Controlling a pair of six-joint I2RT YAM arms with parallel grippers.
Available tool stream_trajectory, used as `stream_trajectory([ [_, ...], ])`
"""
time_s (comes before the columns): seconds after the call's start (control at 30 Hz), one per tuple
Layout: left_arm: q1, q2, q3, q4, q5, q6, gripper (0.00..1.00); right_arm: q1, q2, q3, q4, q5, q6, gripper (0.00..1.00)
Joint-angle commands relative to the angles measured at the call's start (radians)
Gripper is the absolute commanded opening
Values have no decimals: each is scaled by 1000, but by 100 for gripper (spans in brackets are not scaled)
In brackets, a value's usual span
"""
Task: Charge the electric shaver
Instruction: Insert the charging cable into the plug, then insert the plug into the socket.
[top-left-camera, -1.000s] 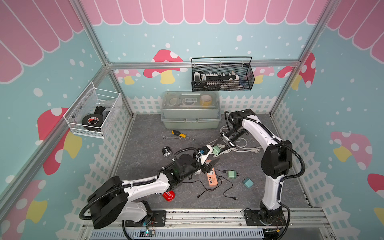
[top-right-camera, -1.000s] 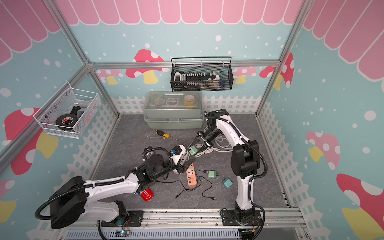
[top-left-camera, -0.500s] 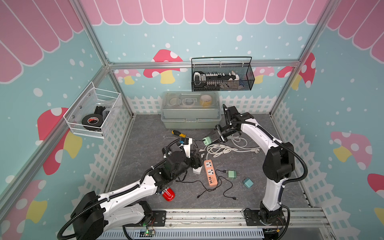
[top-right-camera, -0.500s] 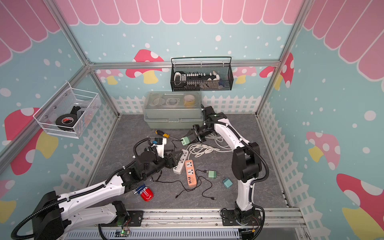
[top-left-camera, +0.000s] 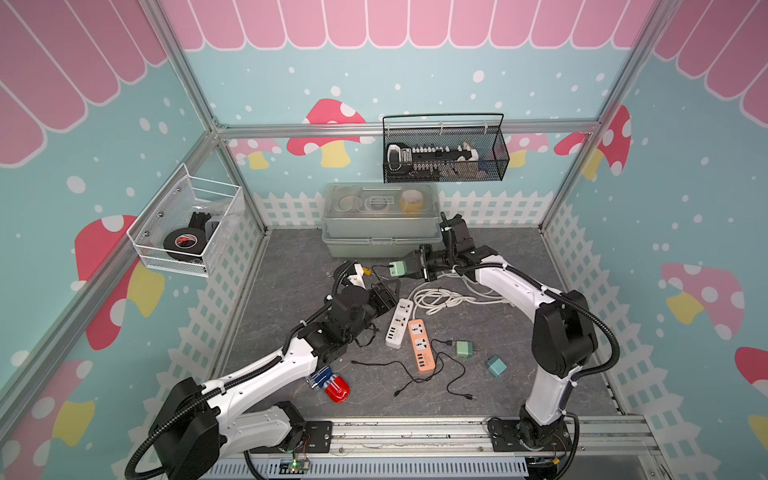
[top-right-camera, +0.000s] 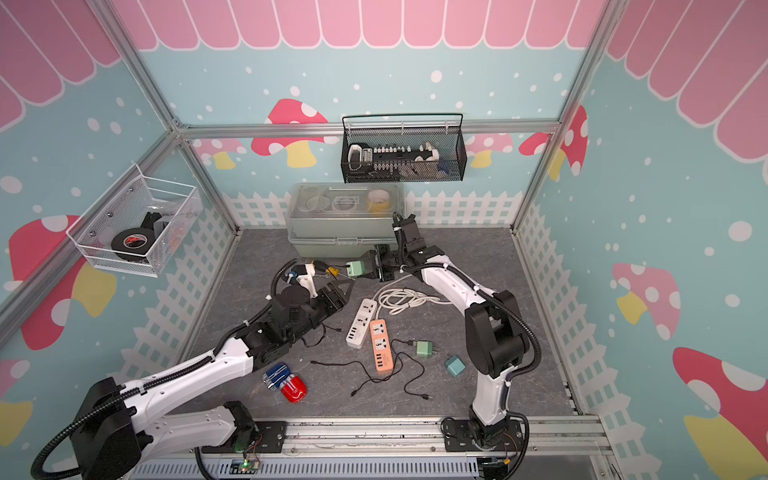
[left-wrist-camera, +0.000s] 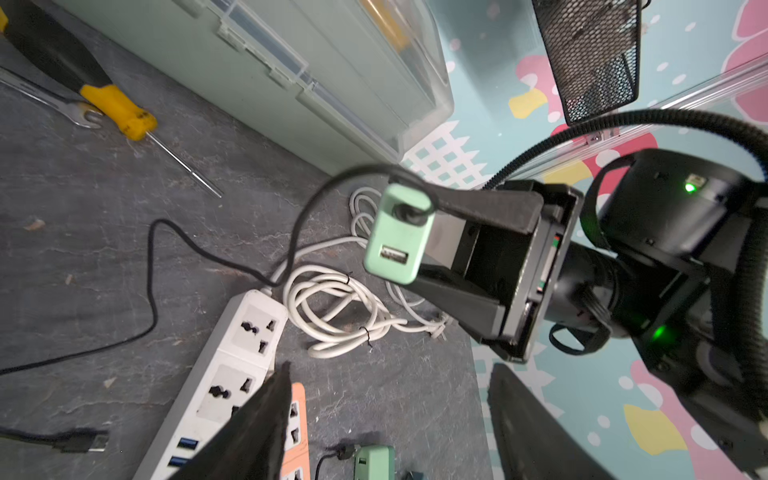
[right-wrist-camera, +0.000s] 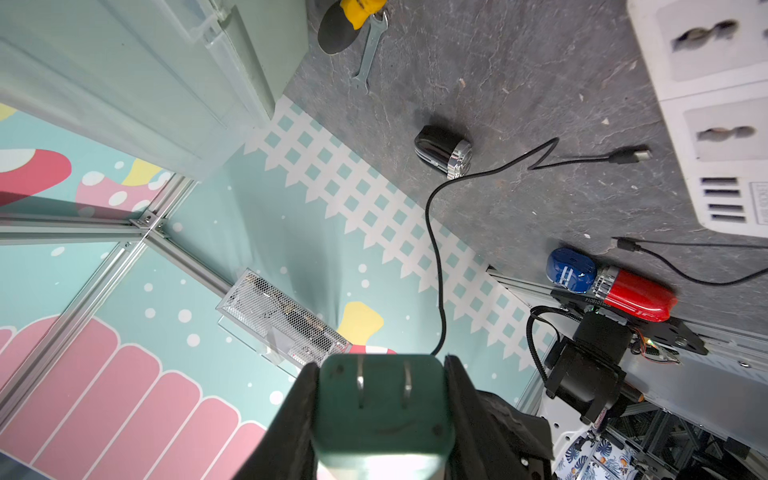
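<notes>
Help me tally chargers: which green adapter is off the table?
The held adapter in the right gripper; the loose adapter lies beside the orange power strip.

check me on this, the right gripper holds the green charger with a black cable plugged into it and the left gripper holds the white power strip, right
Not quite. The left gripper is open and holds nothing; the white power strip lies on the floor near it, as the left wrist view shows. The rest stands: the right gripper holds the green charger with a black cable plugged into it.
</notes>
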Motion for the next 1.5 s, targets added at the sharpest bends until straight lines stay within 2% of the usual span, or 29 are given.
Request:
stream_trajectory([
  [0.0,30,32,41,-9,-8,42,73,12,-47,-20,59,1,56,0],
  [0.2,62,109,103,4,48,98,69,27,-63,-39,89,-18,72,0],
  [0.4,65,137,153,-17,49,137,63,33,-79,-48,108,-21,81,0],
  [0.53,70,135,147,-3,50,140,57,37,-91,-65,129,-21,101,0],
  [0.67,69,139,147,5,64,141,46,36,-95,-75,161,-18,124,0],
  [0.93,69,150,133,36,76,132,47,38,-87,-62,207,-27,171,0],
  [1.2,71,175,148,70,67,142,42,44,-94,-76,248,-37,222,0],
  [1.33,71,177,154,78,56,149,34,44,-109,-87,242,-35,228,0],
  [1.47,75,165,154,83,49,160,18,45,-119,-107,240,-35,227,0],
])
